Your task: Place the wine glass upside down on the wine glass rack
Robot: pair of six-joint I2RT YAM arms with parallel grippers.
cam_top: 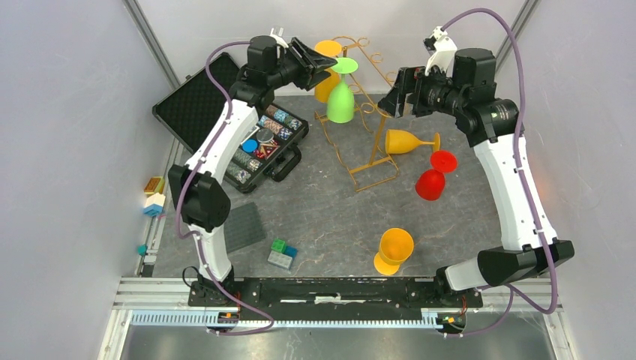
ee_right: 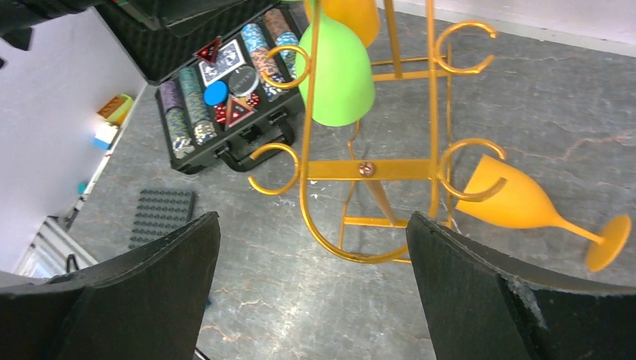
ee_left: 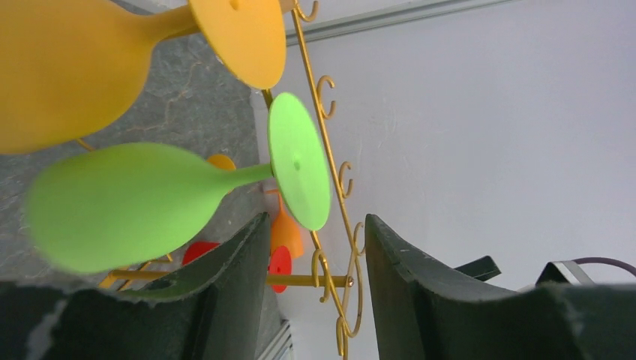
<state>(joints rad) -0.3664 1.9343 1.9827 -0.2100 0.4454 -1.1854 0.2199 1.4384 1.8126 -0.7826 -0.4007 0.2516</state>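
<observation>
Left pincer [ee_left: 315, 244] spread beside inverted green wine glass [ee_left: 127, 202].

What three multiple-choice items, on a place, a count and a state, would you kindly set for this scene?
1. The green plastic wine glass is: A on the table; B hanging upside down on the gold wire wine glass rack; C in a case.
2. Glasses hanging on the rack: A one; B four; C two.
3. The left gripper is: A open, holding nothing; B shut on the green stem; C shut, empty.
Answers: B, its bowl hangs mouth-down from a loop; C, green plus an orange plastic wine glass; A, its jaws stand clear of the glass.
</observation>
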